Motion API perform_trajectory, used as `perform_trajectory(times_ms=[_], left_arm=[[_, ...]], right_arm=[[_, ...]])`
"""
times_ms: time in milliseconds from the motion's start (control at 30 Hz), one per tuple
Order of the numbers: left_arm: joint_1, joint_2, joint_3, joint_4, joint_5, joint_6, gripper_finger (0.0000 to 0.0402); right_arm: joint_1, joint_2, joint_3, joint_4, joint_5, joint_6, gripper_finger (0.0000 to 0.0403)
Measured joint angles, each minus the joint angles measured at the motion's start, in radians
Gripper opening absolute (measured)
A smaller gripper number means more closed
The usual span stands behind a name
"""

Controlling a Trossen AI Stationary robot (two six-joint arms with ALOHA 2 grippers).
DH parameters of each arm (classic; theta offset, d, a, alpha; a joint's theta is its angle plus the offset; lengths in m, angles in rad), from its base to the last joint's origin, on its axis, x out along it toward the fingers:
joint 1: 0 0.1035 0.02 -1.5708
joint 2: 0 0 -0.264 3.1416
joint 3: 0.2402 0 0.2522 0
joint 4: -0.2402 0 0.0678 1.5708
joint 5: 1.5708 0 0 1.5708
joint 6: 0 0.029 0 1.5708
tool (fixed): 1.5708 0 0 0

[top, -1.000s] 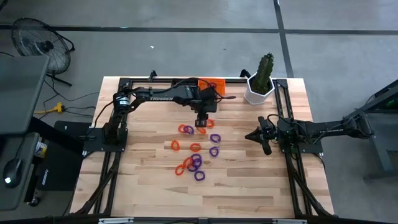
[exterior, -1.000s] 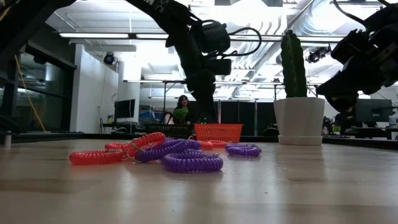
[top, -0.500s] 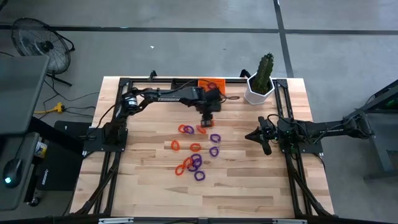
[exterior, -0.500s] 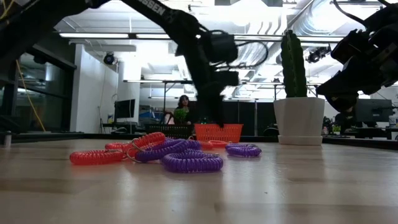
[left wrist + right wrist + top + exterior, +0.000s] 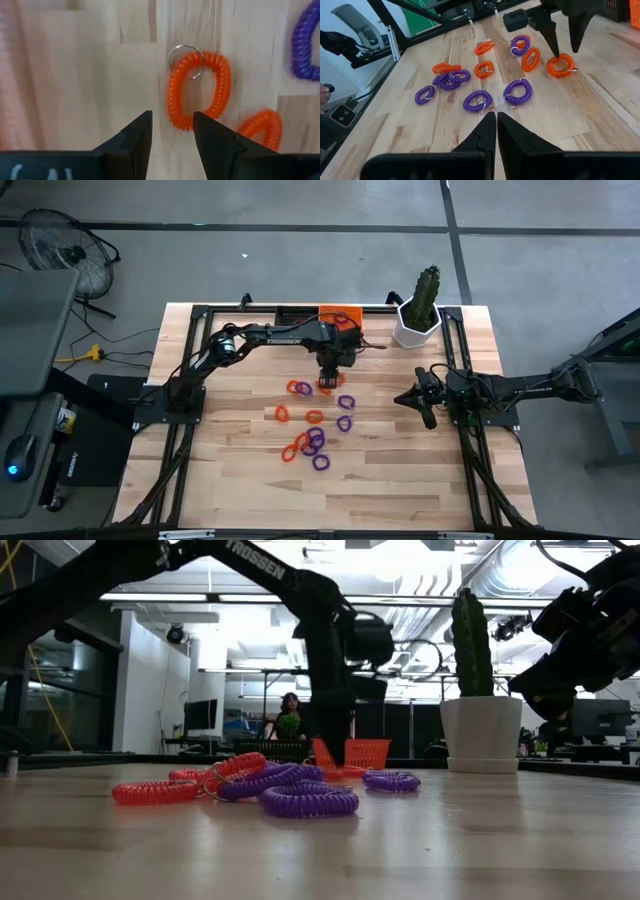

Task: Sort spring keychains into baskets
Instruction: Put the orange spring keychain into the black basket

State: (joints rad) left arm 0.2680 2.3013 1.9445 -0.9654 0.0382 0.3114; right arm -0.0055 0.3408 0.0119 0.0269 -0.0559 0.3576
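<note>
Several orange and purple spring keychains lie loose on the middle of the wooden table. One orange keychain lies apart, toward the far edge. My left gripper is open and low over it, one finger on each side of one limb of its coil; the right wrist view shows that gripper above this keychain. The orange basket stands at the far edge, behind the left arm. The black basket stands beside it. My right gripper is shut and hovers at the table's right side. My left gripper comes down from above with one limb of the orange keychain's coil between its open fingers. The keychain lies flat on the table. I cannot tell whether a finger touches it.
A white pot with a cactus stands at the far right corner. Black frame rails run along the table's left, right and far edges. Bare wood lies toward the near edge.
My left arm has reached farther out over the table and its gripper has come down toward the orange keychain that lies nearest the orange basket. The keychains have stayed where they were.
</note>
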Motion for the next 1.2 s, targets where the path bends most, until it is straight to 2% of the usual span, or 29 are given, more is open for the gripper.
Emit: perform_trajectory(times_ms=[567,1000,1200], left_arm=[[0.000,0.038,0.006,-0.003,-0.001,-0.028,0.0135],[0.000,0.038,0.006,-0.010,0.000,-0.050,0.0035],[0.001,0.038,0.006,-0.026,0.011,-0.113,0.0030]], right_arm=[[0.000,0.000,0.000,0.000,0.000,0.000,0.0012],[0.000,0.000,0.000,0.000,0.000,0.000,0.0012],[0.000,0.000,0.000,0.000,0.000,0.000,0.0012]])
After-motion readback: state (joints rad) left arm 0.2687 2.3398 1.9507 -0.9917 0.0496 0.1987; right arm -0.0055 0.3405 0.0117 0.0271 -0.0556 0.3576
